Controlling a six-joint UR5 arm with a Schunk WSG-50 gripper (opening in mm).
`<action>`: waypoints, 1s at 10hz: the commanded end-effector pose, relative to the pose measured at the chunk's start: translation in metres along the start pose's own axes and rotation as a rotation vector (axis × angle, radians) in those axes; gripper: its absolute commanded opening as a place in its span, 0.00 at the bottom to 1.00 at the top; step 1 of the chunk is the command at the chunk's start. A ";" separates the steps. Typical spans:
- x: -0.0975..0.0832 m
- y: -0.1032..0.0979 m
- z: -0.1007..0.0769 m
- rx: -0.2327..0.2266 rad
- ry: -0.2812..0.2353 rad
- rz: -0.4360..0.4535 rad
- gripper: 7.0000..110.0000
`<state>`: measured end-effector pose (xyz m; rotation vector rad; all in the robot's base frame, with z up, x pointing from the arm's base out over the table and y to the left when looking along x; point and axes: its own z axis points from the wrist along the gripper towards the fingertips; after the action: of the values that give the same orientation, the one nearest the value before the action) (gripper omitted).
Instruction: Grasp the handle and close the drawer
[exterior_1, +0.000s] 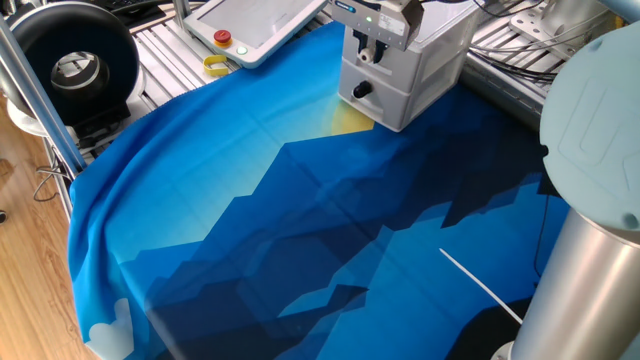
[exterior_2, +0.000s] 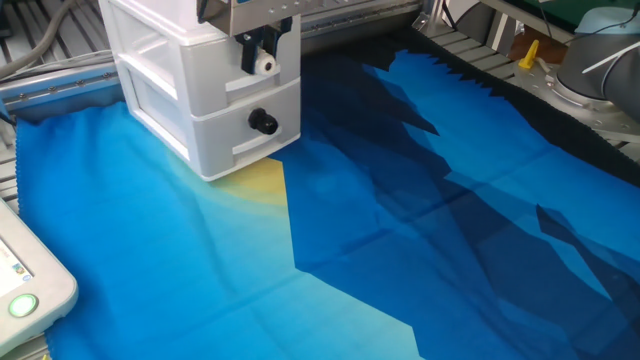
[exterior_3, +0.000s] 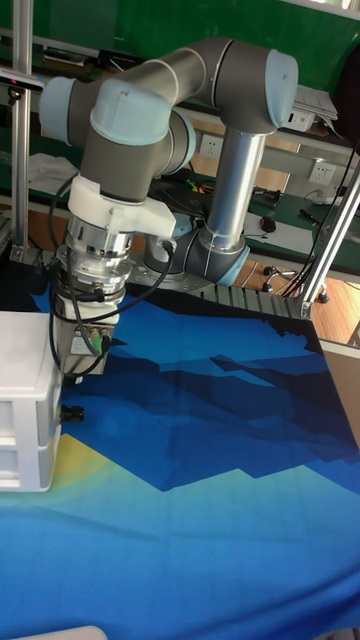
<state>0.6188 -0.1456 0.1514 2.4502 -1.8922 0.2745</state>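
Observation:
A small white plastic cabinet (exterior_1: 415, 75) (exterior_2: 170, 90) (exterior_3: 22, 420) stands at the far edge of the blue cloth. Its upper drawer (exterior_2: 262, 85) carries the white round handle (exterior_1: 366, 57) (exterior_2: 265, 66). My gripper (exterior_1: 367, 48) (exterior_2: 262, 55) comes down from above, and its black fingers (exterior_2: 247, 55) are shut on either side of that handle. The upper drawer front sits about level with the lower drawer, which has a black knob (exterior_1: 361, 90) (exterior_2: 263, 122) (exterior_3: 70, 411). In the tall view the gripper (exterior_3: 78, 372) hides all but the tip of the handle.
A teach pendant (exterior_1: 255, 25) (exterior_2: 25, 285) and a yellow tape roll (exterior_1: 216, 66) lie on the metal frame beside the cabinet. A black round device (exterior_1: 75, 60) sits at the left. The arm's elbow and silver link fill the right, with a thin white stick (exterior_1: 480, 280) jutting out above the cloth.

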 end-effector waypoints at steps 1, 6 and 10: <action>0.008 -0.011 -0.001 0.046 0.025 0.036 0.00; -0.011 -0.010 -0.001 0.041 -0.048 0.043 0.00; -0.014 -0.013 -0.002 0.051 -0.060 0.068 0.00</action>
<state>0.6261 -0.1350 0.1512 2.4529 -1.9784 0.2754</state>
